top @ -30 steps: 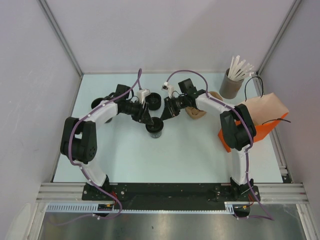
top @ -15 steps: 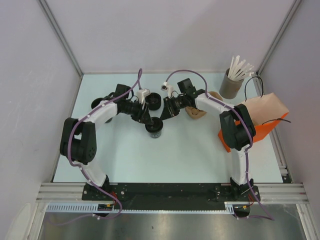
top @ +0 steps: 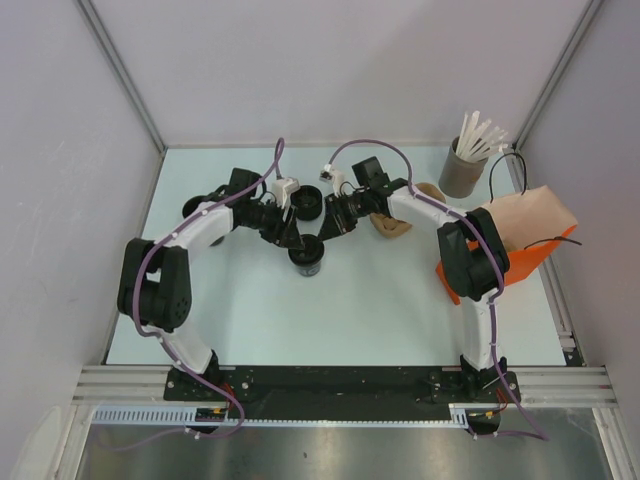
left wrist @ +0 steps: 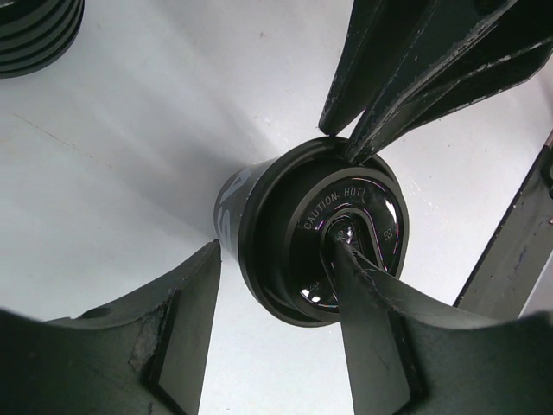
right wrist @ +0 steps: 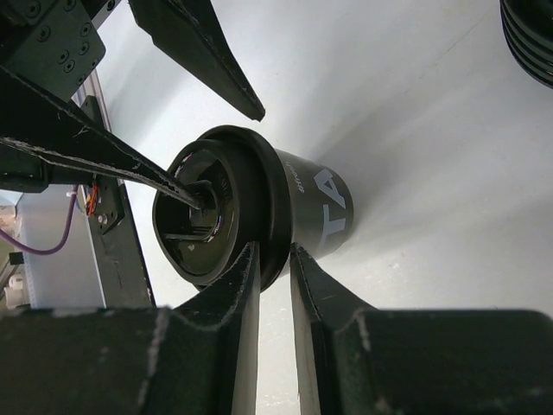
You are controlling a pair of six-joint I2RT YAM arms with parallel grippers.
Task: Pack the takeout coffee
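The takeout coffee [top: 306, 258] is a small black cup with a round black lid, upright on the pale table between both arms. In the right wrist view, my right gripper [right wrist: 275, 251] is shut on the near rim of the lid [right wrist: 207, 216]. In the left wrist view, my left gripper [left wrist: 275, 251] is open. One of its fingers [left wrist: 371, 294] lies across the top of the lid [left wrist: 346, 216], and the other stands clear of the cup's side. From above, the left gripper [top: 292, 238] and right gripper [top: 322, 232] meet over the cup.
A stack of black lids stands just behind the grippers, and another black cup [top: 195, 208] sits by the left arm. A brown paper item [top: 395, 222] lies under the right arm. The grey tub of white sticks [top: 462, 168] is at back right. The orange bag [top: 530, 262] lies at the right edge.
My left gripper's jaws have spread a little wider over the lid. Both arms and the cup have crept slightly leftward. The right gripper's hold on the rim is unchanged.
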